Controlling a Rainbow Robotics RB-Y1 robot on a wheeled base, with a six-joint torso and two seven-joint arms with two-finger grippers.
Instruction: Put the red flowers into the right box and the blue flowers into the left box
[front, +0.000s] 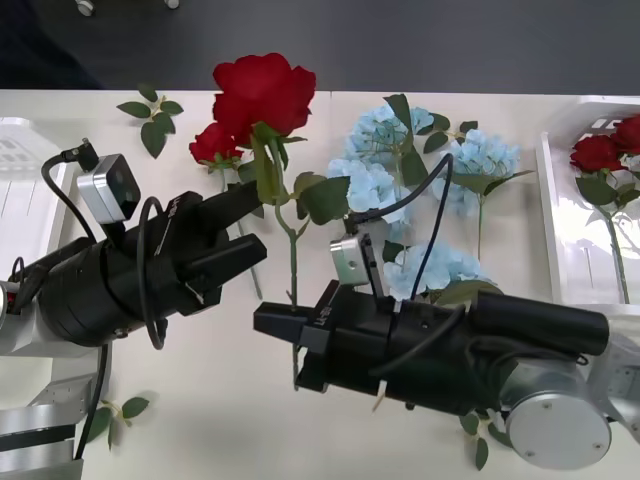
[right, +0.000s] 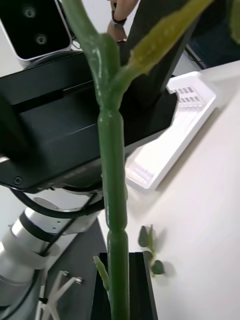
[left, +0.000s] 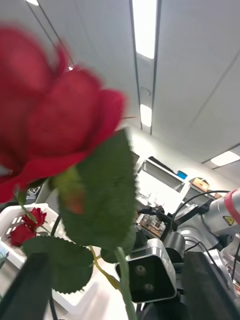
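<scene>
A red flower (front: 262, 90) stands upright above the table's middle, its stem (right: 112, 175) pinched in my right gripper (front: 290, 325), which is shut on it low down. My left gripper (front: 262, 222) is open just left of the stem, below the bloom (left: 45, 125), with the stem just beyond its fingertips (left: 205, 285). Another red flower (front: 215, 143) lies on the table behind. Several blue flowers (front: 400, 135) lie at centre right. The right box (front: 560, 215) holds two red flowers (front: 597, 152). The left box (front: 20, 150) sits at the left edge.
Loose green leaf sprigs lie at the back left (front: 152, 110), the front left (front: 110, 412) and beside the right arm (front: 480, 440). The table's far edge (front: 420, 92) borders a dark floor. Bare tabletop (front: 200, 400) lies between the arms.
</scene>
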